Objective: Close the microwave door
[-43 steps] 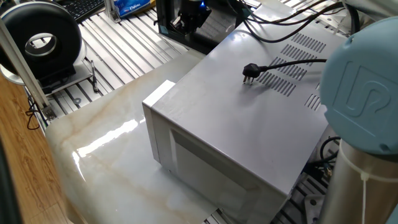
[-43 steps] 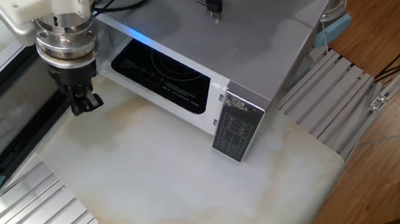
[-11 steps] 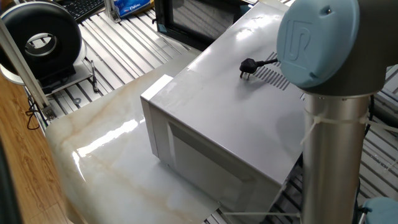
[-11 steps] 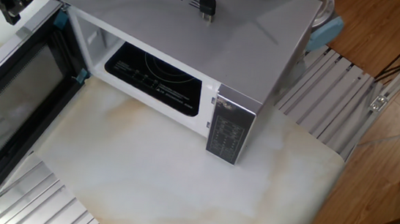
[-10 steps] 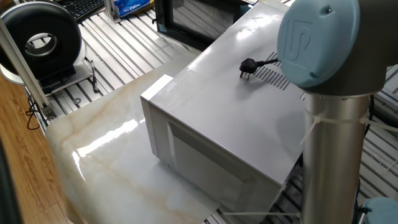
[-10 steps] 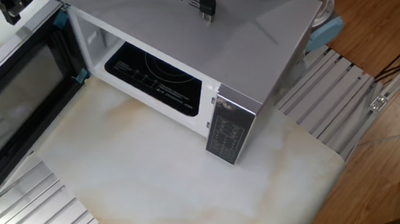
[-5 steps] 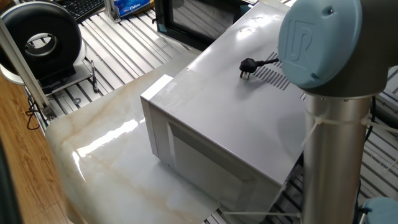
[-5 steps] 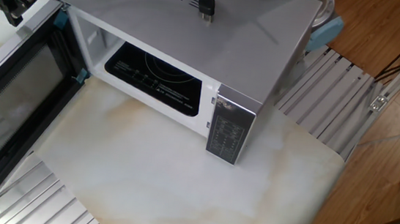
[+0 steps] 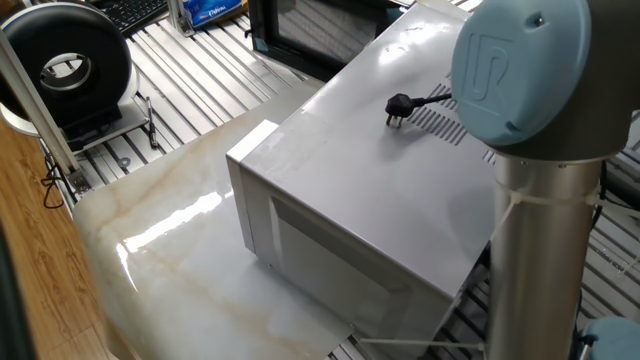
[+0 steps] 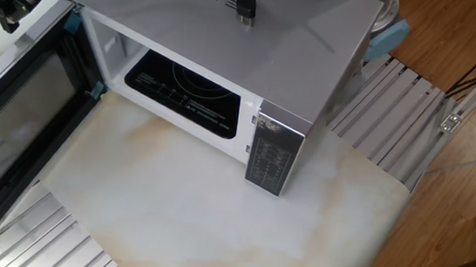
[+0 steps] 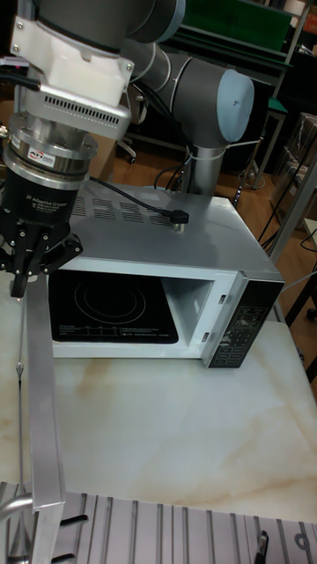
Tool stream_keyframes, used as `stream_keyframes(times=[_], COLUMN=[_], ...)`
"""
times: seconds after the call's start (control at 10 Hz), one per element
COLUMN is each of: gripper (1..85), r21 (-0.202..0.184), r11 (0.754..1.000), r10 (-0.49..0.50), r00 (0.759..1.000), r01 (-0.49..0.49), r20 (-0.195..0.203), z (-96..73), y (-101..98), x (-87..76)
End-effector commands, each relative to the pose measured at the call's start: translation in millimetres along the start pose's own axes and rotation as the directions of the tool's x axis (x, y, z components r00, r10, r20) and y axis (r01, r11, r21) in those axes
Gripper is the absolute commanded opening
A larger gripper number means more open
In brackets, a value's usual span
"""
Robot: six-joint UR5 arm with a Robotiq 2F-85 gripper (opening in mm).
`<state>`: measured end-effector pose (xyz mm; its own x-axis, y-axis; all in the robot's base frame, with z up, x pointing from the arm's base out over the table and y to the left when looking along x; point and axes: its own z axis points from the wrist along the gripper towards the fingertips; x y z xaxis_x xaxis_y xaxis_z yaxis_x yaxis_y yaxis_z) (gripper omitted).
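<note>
The microwave is a big light-grey box with its cavity open; its plug lies on top. The microwave door, black-framed with dark meshed glass, stands swung wide to the left, and it is seen edge-on in the tall fixed view. My gripper hangs on the door's outer side, near its hinge end and upper edge, fingers together with nothing held. In the tall fixed view the gripper points down at the top of the door edge. Contact with the door cannot be told.
The arm's column and blue joint cap stand close behind the microwave. A black round drum device sits on the slatted bench at the left. The microwave rests on a marble slab, and its control panel faces the front.
Over the last four seconds the gripper left the front of the cavity for the door's outer side, and the microwave shifted a little. In the last second the gripper only edged slightly left.
</note>
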<state>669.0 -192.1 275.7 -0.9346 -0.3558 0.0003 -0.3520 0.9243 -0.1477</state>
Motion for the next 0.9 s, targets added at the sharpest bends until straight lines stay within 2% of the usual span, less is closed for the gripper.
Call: stream_keyframes(times=[0.0,0.1,0.2,0.5,0.8], gripper=[1.0,1.0,1.0,1.0,1.0], r21=[-0.019,-0.041,-0.047,-0.03,-0.017], r11=[0.999,0.998,0.998,0.998,0.998], r10=[-0.034,-0.034,-0.033,-0.048,-0.063], r00=[0.998,0.997,0.997,0.995,0.995], r01=[0.035,0.037,0.036,0.05,0.064], r20=[0.052,0.066,0.071,0.082,0.079], z=[4.3,6.8,8.1,12.1,10.4], y=[4.4,10.8,14.2,14.0,5.9], x=[-16.3,-21.8,-23.9,-29.3,-25.4])
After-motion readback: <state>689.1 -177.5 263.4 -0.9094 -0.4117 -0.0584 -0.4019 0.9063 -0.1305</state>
